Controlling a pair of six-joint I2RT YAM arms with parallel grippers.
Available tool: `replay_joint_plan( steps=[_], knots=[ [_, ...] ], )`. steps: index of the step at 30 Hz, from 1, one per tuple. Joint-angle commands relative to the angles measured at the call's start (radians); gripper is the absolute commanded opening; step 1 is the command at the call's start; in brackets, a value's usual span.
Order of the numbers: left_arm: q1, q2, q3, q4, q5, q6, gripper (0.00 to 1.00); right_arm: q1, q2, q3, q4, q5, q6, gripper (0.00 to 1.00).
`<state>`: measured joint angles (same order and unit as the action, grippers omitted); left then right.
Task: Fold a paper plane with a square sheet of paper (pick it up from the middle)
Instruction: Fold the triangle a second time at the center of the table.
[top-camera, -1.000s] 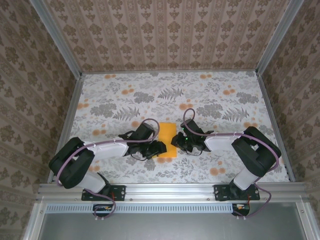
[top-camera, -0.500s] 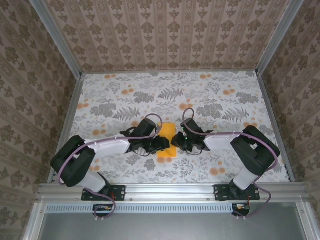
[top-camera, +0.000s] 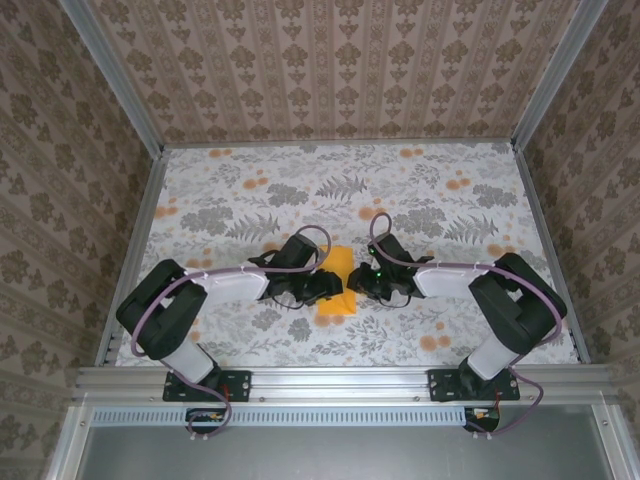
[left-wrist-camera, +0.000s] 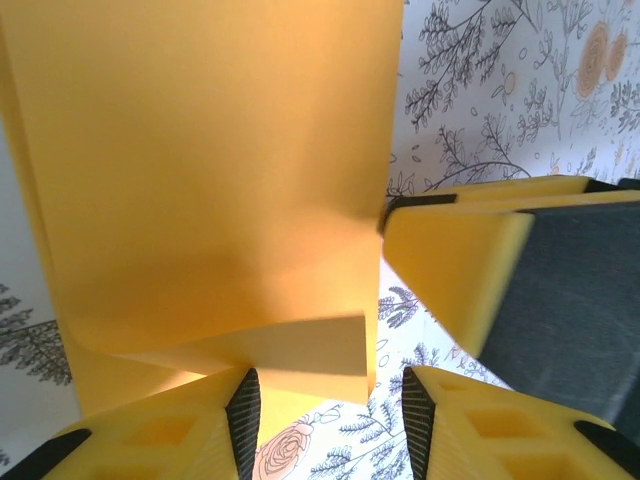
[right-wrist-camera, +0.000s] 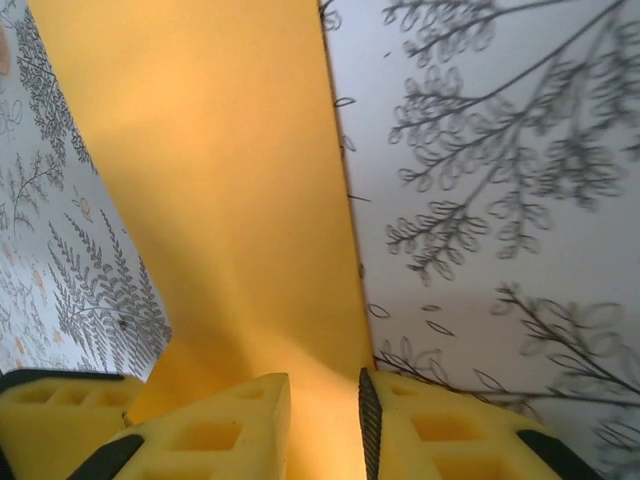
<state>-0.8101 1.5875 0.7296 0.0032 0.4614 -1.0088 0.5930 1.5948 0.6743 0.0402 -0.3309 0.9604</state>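
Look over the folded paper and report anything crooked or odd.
The orange-yellow paper lies skewed between the left tool and right tool. Its near edge, seen from the left wrist, is bent over in a slanted flap, and the layers' left edges do not line up.

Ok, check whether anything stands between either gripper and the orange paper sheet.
Nothing visible does. The left gripper and the right gripper are both right at the square sheet of paper, one on each side, and each wrist view shows the sheet directly in front of its gripper, with no other thing between.
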Motion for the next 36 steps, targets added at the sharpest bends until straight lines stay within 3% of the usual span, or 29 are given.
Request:
replay_joint_plan(
  steps=[1,11,20,31,36],
  knots=[
    [0.013,0.006,0.001,0.042,0.010,0.017,0.46,-0.023,-0.068,-0.013,-0.048,-0.055,-0.064,0.31],
    [0.017,0.034,0.003,0.072,0.029,0.018,0.45,-0.030,-0.070,-0.007,-0.042,-0.154,-0.158,0.35],
    [0.019,0.034,-0.007,0.067,0.025,0.015,0.28,-0.030,-0.029,0.019,-0.050,-0.187,-0.185,0.34],
    [0.019,0.039,-0.004,0.064,0.026,0.013,0.20,-0.030,0.030,0.040,-0.001,-0.258,-0.194,0.28],
    [0.019,0.039,0.000,0.068,0.032,0.012,0.18,-0.030,0.051,0.050,-0.014,-0.240,-0.202,0.18]
  ],
)
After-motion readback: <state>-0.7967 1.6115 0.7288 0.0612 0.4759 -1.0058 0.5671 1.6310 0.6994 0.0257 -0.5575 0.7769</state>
